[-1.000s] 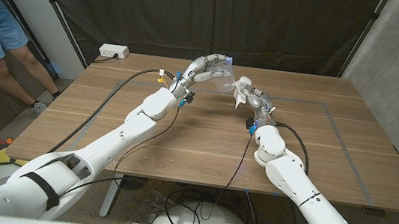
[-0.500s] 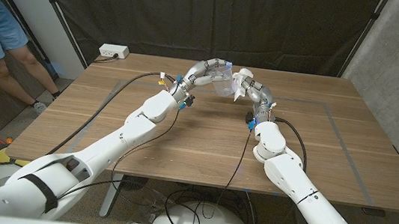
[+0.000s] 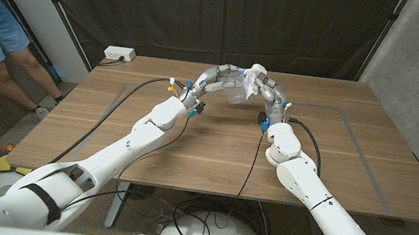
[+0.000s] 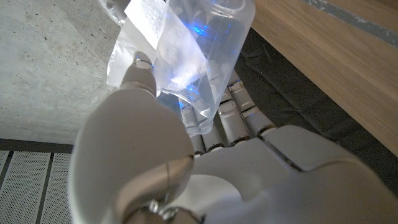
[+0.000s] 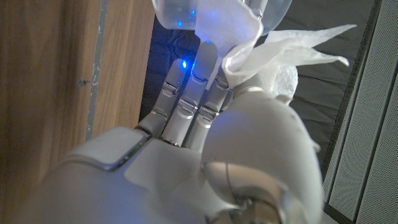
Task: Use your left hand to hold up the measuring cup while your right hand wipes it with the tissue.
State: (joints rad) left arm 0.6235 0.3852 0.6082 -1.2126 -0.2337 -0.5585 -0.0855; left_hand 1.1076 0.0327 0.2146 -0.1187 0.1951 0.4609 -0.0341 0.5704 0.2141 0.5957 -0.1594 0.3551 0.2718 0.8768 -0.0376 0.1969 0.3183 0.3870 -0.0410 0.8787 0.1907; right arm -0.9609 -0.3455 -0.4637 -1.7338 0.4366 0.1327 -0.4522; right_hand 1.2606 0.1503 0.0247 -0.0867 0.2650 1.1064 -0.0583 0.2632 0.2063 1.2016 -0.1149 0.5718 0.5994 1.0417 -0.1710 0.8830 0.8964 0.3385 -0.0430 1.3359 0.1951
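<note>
Your right hand [image 5: 205,155] took up the lower half of the picture, seen from the palm side, its fingers [image 5: 186,93] reaching toward 12 o'clock. It gripped a crumpled white tissue [image 5: 273,53], which bunched over the thumb side and fanned out toward 2 o'clock. A flap of that tissue lay against the clear measuring cup [image 5: 186,12] at 12 o'clock, just past your fingertips. Blue light glowed on the cup and on the fingers beneath it. The wooden table [image 5: 68,68] ran along the 9 o'clock side, with a pale line across its surface. A dark curtain [image 5: 323,87] hung at 3 o'clock.
</note>
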